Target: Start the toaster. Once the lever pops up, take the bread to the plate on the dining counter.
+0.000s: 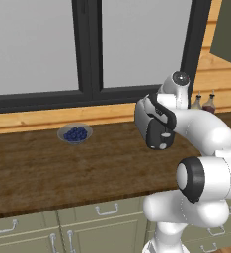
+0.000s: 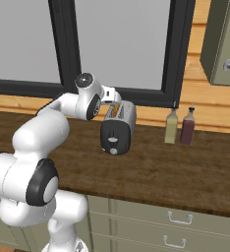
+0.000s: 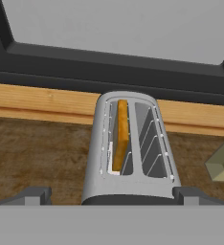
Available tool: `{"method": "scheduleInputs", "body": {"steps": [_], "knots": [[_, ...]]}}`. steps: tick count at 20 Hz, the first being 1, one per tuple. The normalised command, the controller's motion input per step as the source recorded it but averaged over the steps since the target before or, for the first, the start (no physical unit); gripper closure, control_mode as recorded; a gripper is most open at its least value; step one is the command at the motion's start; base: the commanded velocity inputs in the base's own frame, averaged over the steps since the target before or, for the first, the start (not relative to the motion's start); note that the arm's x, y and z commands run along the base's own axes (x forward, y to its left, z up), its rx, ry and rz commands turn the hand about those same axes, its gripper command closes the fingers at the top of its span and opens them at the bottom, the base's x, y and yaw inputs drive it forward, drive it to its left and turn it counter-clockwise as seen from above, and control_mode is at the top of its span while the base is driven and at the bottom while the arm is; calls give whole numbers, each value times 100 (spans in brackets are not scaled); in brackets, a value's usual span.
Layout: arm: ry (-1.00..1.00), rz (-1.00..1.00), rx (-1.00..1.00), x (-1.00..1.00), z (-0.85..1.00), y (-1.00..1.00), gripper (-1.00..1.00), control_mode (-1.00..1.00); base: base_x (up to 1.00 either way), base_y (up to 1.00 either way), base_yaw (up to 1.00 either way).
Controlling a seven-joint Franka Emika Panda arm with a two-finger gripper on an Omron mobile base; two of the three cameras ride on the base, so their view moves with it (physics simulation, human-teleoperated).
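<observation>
A silver toaster [image 2: 123, 123] with a dark front stands on the dark wood worktop [image 2: 186, 167], below the window. It also appears in the left base view as the toaster [image 1: 157, 129], partly behind my arm. The bread [image 3: 120, 134], a thin tan-yellow slice, stands upright in the toaster's left slot [image 3: 117, 139]; the right slot is empty. Its top edge, the bread [image 2: 115, 111], peeks out under my hand. My gripper [image 3: 115, 196] hovers just above the toaster's near end, open, with one fingertip on each side and nothing between them. The plate and the dining counter are out of view.
A small grey bowl of blueberries [image 1: 75, 133] sits on the worktop to the toaster's left. Two bottles [image 2: 171, 126] [image 2: 187, 127] stand to its right by the wooden back ledge. Olive-grey drawers [image 2: 176, 221] run below, and a wall cabinet [image 2: 225, 44] hangs at the upper right.
</observation>
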Motion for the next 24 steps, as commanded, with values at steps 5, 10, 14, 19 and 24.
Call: {"method": "scheduleInputs", "body": {"steps": [5,10,14,19,24], "knots": [[0,0,0,0,0,0,-100,-100,0,0,0],[0,0,0,0,0,0,-100,-100,0,0,0],[0,0,0,0,0,0,-100,-100,0,0,0],[0,0,0,0,0,0,-100,-100,0,0,0],[0,0,0,0,0,0,-100,-100,0,0,0]]}}
